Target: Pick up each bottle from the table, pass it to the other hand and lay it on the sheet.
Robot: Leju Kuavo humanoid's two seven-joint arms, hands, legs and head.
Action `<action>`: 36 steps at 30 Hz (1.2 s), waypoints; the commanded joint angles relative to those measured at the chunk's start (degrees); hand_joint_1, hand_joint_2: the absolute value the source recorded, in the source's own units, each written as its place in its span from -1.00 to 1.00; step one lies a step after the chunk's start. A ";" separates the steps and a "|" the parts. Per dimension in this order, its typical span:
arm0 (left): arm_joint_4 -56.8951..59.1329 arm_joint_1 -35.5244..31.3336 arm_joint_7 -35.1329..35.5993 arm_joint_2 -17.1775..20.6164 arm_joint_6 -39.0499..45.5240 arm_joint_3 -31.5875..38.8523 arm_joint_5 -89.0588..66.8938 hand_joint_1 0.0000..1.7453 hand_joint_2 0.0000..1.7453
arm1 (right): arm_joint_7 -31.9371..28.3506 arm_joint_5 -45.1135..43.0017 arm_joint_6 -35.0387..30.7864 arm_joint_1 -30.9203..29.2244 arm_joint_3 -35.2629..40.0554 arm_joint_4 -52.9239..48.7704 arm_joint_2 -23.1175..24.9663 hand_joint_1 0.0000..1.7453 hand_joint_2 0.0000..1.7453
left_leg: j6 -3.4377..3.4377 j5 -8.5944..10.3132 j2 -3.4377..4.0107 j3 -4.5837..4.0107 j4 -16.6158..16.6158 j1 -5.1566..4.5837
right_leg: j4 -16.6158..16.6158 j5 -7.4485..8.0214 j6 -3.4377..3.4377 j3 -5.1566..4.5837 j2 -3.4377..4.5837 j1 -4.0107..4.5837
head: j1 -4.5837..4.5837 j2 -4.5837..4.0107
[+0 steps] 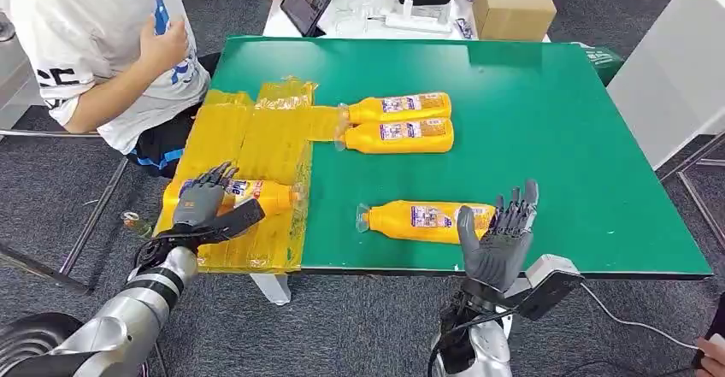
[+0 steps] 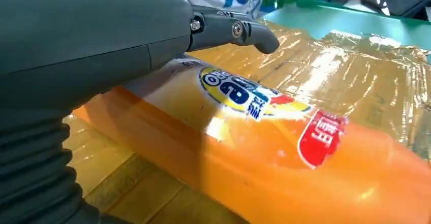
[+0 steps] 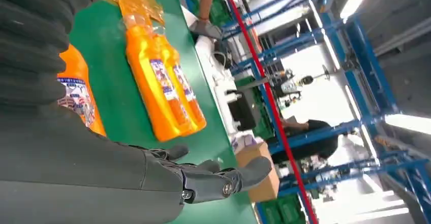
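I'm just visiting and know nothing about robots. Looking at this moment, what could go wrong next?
Two things, I'd guess. The left hand rests on the bottle on the sheet, a round bottle on its side near the crinkled yellow sheet's front; letting go carelessly might roll it. The open right hand hangs beside the nearest bottle, close to the green table's front edge; a clumsy grab could nudge it off.

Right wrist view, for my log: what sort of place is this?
Probably an industrial hall or workshop used as a test area: blue steel racking, ceiling strip lights, and a green-topped work table beside a white bench.
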 commanded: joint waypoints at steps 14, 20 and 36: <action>0.96 0.59 -5.88 -1.73 -13.84 6.86 15.34 -1.00 -1.00 | -0.21 -0.84 -0.44 -3.06 -1.49 5.90 -0.74 -1.00 1.00 | 0.14 0.04 0.03 0.46 -0.14 0.04 | -0.19 0.04 -0.23 0.50 -0.04 0.11 | -0.02 0.00; -8.99 2.49 -12.77 -7.50 -6.55 15.90 32.00 -1.00 -1.00 | 0.04 1.99 -0.67 -2.63 0.17 6.92 -1.28 -1.00 1.00 | 0.06 0.08 -0.23 0.27 -0.03 0.03 | -0.07 -0.01 -0.09 0.38 -0.22 0.06 | 0.02 0.00; -39.70 11.37 -20.20 -8.96 20.00 -1.19 57.00 -1.00 1.00 | 7.01 29.05 -1.90 -6.76 9.93 16.73 -9.57 -1.00 1.00 | 0.08 0.05 -0.08 0.02 -0.04 0.07 | -0.13 0.02 -0.10 0.07 -0.13 0.12 | 0.00 0.00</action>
